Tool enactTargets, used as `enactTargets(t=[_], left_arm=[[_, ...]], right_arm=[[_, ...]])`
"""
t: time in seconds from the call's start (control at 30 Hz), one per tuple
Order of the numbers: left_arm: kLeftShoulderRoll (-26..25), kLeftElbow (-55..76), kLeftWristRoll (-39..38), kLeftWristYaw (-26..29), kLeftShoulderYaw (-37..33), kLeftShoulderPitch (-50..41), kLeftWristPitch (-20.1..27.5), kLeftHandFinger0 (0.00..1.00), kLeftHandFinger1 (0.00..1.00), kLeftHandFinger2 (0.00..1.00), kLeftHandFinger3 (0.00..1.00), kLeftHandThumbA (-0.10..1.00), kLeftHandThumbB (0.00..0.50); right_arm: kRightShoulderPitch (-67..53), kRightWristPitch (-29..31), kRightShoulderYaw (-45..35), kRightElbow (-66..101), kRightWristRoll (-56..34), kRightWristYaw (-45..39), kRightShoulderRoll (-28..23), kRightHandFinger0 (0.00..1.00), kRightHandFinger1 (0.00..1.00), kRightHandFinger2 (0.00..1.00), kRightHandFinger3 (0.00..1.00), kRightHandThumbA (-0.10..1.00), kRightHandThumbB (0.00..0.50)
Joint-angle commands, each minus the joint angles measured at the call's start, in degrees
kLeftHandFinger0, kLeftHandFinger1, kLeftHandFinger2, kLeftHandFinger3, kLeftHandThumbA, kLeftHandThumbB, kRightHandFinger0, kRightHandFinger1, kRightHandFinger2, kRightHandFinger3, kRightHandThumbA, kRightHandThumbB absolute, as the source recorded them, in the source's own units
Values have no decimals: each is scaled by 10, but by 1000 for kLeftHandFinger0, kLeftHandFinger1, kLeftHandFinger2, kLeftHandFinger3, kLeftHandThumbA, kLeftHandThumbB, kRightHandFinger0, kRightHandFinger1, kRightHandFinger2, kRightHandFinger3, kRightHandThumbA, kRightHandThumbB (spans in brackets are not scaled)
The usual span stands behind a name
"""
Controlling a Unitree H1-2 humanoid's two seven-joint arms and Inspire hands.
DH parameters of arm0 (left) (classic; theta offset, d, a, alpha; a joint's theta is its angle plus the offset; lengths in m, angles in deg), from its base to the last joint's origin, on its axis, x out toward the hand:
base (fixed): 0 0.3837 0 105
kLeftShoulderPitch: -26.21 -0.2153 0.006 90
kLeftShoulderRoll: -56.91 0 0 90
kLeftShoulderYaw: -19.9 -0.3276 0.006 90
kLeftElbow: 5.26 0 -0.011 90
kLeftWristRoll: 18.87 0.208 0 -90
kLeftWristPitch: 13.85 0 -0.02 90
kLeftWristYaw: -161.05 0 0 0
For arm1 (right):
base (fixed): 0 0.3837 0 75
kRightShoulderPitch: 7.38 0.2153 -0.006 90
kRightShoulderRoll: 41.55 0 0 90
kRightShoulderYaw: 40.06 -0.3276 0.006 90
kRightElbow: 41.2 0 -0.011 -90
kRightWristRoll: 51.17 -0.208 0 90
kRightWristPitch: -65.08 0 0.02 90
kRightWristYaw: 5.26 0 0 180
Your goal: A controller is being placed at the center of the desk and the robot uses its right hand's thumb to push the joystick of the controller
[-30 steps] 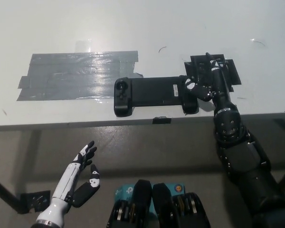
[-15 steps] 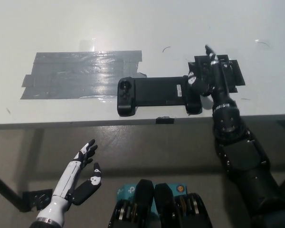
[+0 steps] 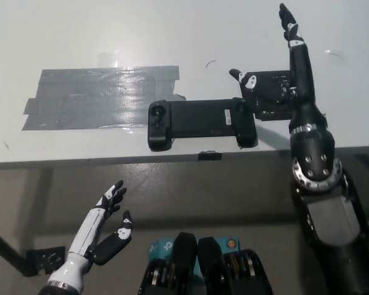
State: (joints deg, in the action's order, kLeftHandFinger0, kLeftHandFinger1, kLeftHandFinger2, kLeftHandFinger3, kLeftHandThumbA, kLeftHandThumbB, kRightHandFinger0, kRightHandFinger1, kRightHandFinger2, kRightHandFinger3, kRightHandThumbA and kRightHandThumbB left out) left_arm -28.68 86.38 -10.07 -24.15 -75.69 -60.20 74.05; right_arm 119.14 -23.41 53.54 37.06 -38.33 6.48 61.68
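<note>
Item one, at the far left: we record the white left hand (image 3: 106, 221), below the desk's front edge and off the desk (image 3: 234, 31) altogether, resting with its fingers spread apart and holding nothing.

Item two, on the left half of the white desk: we note a wide patch of grey tape (image 3: 98, 98), several overlapping strips stuck flat to the top, its right end reaching almost to the controller's left grip.

Item three, near the middle of the front edge: we list the black controller (image 3: 200, 123), lying flat with its long side parallel to that edge. It has a grip at each end and a long flat bridge between them. A round joystick (image 3: 158, 112) shows on the left grip. The right grip sits well below the black hand's thumb; the two do not touch. A small dark tab (image 3: 210, 156) sits on the desk's front edge below the controller.

Item four, to the right of the controller: we enter a patch of black tape (image 3: 267, 92) on the desk top, partly covered by the right hand.

Item five, at the right: the black right hand (image 3: 283, 80) is raised over that black patch, open, its long fingers stretched toward the far edge and its thumb (image 3: 241, 77) stuck out sideways toward the controller, gripping nothing. Its arm comes up from the lower right corner, crossing the front edge.
</note>
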Motion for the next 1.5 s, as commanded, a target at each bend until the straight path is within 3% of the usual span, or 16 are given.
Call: enactTargets(t=[0.0, 0.13, 0.17, 0.2, 0.3, 0.4, 0.47, 0.7, 1.0, 1.47], left_arm=[[-11, 13, 0, -11, 1, 22, 9, 1000, 1000, 1000, 1000, 234, 0], [-11, 11, -2, -10, 3, 24, 7, 1000, 1000, 1000, 1000, 241, 0], [-12, 10, -2, -9, 4, 24, 8, 1000, 1000, 1000, 1000, 243, 0], [-12, 9, -3, -10, 4, 22, 10, 1000, 1000, 1000, 1000, 244, 0], [-10, 8, -4, -9, 3, 14, 14, 1000, 1000, 1000, 1000, 254, 0], [-9, 2, -4, -4, 3, 5, 27, 1000, 1000, 1000, 1000, 323, 0], [-8, 2, -1, -2, 3, 2, 26, 1000, 1000, 1000, 1000, 353, 0], [-6, 9, 6, 2, 0, -8, 22, 1000, 1000, 1000, 1000, 346, 0], [-7, 14, 6, -2, -1, -17, 21, 1000, 1000, 1000, 1000, 343, 0], [-9, 17, 7, -5, -4, -26, 18, 1000, 1000, 1000, 1000, 362, 0]], right_arm=[[-92, -32, 57, 264, -31, -82, 6, 1000, 1000, 1000, 1000, 1000, 261], [-181, -11, 85, 294, -8, -90, -15, 1000, 1000, 1000, 1000, 1000, 292], [-208, 4, 90, 285, 2, -88, -21, 1000, 1000, 1000, 1000, 1000, 221], [-225, 9, 93, 278, 6, -85, -24, 1000, 1000, 1000, 1000, 1000, 246], [-270, 9, 94, 257, 2, -88, -39, 1000, 1000, 1000, 1000, 1000, 247], [-303, 36, 91, 198, 9, -80, -54, 1000, 1000, 1000, 1000, 1000, 206], [-308, 46, 92, 162, 20, -74, -58, 1000, 1000, 1000, 1000, 996, 186], [-316, 59, 97, 130, 11, -90, -64, 1000, 1000, 1000, 1000, 926, 209], [-319, 45, 97, 120, 11, -107, -66, 1000, 1000, 1000, 1000, 870, 183], [-330, 34, 97, 127, 23, -118, -64, 1000, 1000, 1000, 1000, 891, 183]])
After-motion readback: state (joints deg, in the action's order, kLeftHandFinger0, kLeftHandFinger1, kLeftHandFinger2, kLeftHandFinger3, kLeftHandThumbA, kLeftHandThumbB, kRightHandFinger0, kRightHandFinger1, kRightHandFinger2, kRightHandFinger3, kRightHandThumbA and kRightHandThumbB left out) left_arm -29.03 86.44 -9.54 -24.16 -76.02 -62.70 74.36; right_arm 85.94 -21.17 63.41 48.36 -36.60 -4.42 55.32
